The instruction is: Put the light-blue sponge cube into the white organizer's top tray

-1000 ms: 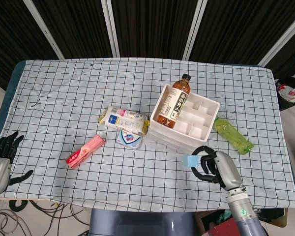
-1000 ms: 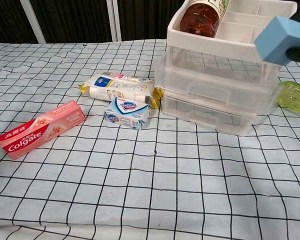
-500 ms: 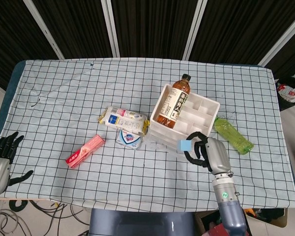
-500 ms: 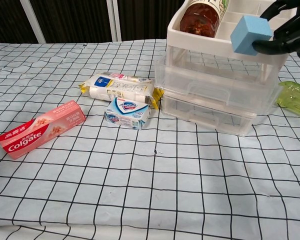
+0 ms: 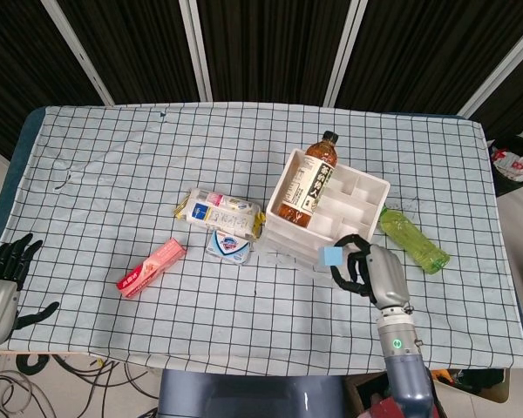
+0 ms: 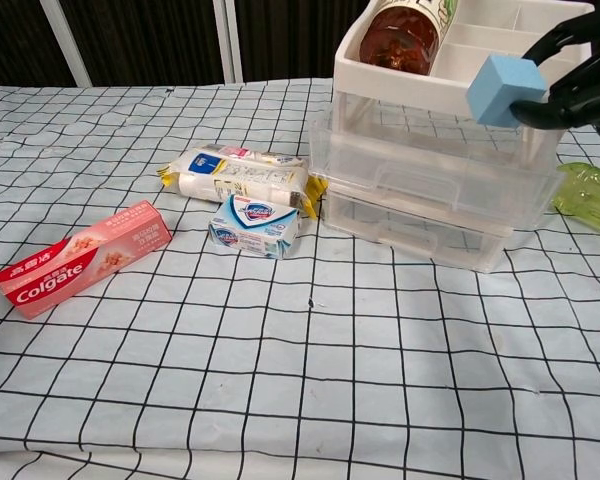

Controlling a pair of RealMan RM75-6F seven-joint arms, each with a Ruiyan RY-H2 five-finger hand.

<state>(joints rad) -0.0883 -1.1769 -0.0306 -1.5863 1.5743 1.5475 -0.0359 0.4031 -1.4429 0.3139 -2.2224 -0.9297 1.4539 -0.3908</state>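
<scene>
1. Right hand [image 5: 369, 270] grips the light-blue sponge cube [image 5: 332, 255] in its dark fingers [image 6: 565, 70], raised off the bench [image 5: 113, 174].
2. Chest view: the cube sits in front of the near rim of the white organizer [image 6: 440, 160], level with its top tray [image 6: 500, 45]; not inside it.
3. Head view: the cube is at the organizer's 6 o'clock edge, overlapping the near rim.
4. The top tray is split into compartments; a brown tea bottle [image 5: 309, 184] lies in the long compartment on its 9 o'clock side, neck sticking out toward 12.
5. Under the tray are two clear drawers [image 6: 430, 190], the upper one pulled open.
6. Green bottle [image 5: 413, 240] lies on the bench at the organizer's 3 o'clock, just beside it.
7. At the organizer's 9 o'clock: white-and-yellow snack pack [image 5: 220, 211], soap box [image 5: 229, 246] touching its near side.
8. Pink toothpaste box [image 5: 151, 267], labelled Colgate, lies further toward 8 o'clock, apart from the soap.
9. Left hand [image 5: 2, 277] is at the bench's near 8 o'clock edge, fingers spread wide, holding nothing.
10. A black-grid cloth [image 5: 244, 139] covers the bench.
</scene>
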